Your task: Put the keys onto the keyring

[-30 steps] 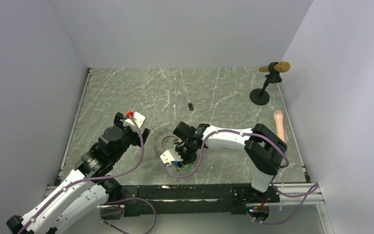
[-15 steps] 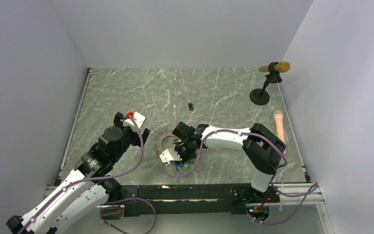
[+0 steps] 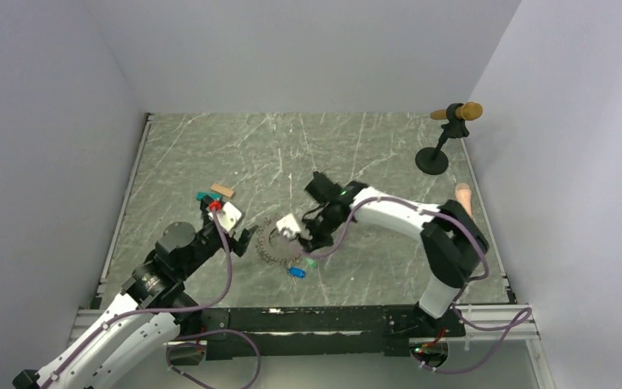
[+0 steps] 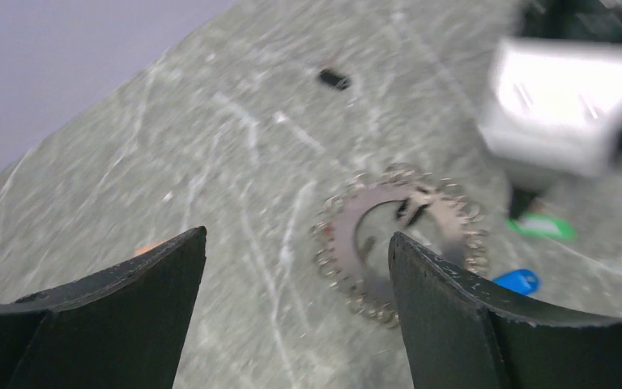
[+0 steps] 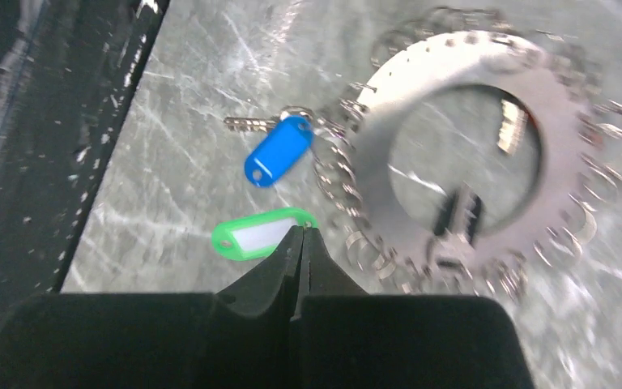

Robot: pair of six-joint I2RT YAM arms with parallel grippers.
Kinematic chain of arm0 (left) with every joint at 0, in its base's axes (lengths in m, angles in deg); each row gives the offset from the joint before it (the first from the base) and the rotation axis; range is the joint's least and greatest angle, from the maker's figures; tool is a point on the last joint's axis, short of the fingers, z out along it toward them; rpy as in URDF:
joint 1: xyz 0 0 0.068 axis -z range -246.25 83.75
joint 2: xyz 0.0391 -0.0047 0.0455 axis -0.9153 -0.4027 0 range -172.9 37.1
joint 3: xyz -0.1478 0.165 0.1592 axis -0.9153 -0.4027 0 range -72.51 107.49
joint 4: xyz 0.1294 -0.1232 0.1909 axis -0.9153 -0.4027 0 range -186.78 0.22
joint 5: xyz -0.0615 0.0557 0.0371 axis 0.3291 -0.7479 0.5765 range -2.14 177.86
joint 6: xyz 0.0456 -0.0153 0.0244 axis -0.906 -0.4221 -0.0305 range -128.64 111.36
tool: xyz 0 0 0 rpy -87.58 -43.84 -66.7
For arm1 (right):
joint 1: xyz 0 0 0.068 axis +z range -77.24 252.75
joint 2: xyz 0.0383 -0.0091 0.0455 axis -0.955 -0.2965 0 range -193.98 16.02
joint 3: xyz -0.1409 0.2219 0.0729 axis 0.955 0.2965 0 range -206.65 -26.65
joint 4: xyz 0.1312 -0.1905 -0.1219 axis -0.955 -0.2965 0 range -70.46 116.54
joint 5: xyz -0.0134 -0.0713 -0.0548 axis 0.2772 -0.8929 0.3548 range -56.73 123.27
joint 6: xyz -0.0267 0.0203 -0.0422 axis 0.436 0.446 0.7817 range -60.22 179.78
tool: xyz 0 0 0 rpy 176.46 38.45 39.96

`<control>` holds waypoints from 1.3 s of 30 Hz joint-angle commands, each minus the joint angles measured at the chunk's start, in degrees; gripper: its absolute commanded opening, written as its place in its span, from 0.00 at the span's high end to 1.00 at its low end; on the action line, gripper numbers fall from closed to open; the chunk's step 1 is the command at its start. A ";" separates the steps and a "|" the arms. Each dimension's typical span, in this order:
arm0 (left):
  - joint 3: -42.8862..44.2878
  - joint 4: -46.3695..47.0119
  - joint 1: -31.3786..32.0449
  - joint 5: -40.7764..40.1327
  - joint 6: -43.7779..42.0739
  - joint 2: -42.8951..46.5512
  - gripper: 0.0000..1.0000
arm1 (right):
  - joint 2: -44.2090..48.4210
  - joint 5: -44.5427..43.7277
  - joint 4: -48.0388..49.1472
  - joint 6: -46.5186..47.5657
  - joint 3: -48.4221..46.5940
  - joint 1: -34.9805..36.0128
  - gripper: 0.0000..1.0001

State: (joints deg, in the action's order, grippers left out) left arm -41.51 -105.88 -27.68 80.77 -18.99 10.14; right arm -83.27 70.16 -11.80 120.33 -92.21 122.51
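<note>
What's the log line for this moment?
left claw open beside keyring | right claw shut, tips at green key | blue key lying by keyring

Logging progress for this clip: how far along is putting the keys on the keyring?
Done: nothing clearly. The blue key lies against the fringe of the keyring; whether it is hooked I cannot tell. In hand: the green key. The right gripper is shut on the green key, and the left gripper is open. Left: the green key, possibly the blue.
</note>
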 commanded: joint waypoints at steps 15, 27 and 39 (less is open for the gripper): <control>-4.19 44.26 3.07 33.95 19.95 -20.27 0.39 | 14.79 39.91 -7.60 3.51 -1.06 -21.35 1.00; -3.09 51.15 5.20 28.96 34.64 -28.91 0.19 | 16.66 33.34 6.47 -12.93 2.11 -23.84 1.00; 9.25 29.12 8.49 17.35 56.09 -39.23 0.24 | 16.91 24.67 14.34 -21.78 3.68 -23.88 1.00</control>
State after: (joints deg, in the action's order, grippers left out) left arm -35.59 -70.87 -20.76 101.91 29.51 -26.98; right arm -68.18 96.36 -1.81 102.10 -88.74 98.71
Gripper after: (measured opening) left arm 0.816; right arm 0.009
